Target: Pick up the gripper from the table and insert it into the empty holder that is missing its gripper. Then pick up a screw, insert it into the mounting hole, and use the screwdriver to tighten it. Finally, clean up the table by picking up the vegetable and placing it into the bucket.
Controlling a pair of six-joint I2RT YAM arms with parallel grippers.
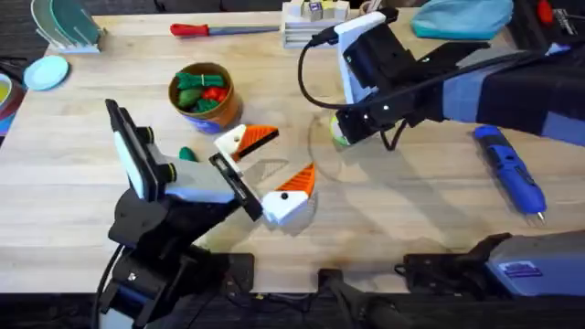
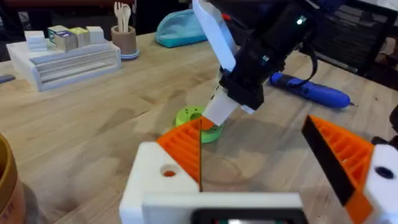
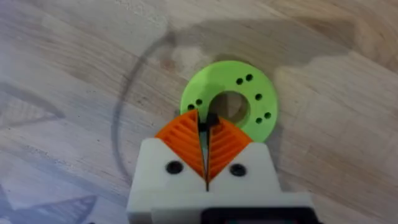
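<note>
Orange ribbed gripper (image 2: 186, 144) on white holder (image 2: 157, 180).

Black arms, white grippers (image 3: 207, 167), ribbed orange pads.

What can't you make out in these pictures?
- Right wrist view: the small dark bit between the right gripper's shut pads is too small to identify.
- Overhead: the green disc is mostly hidden by the right arm.
- Overhead: the vegetable is partly hidden by the left arm.
- Left wrist view: the bucket is cut off by the edge.
</note>
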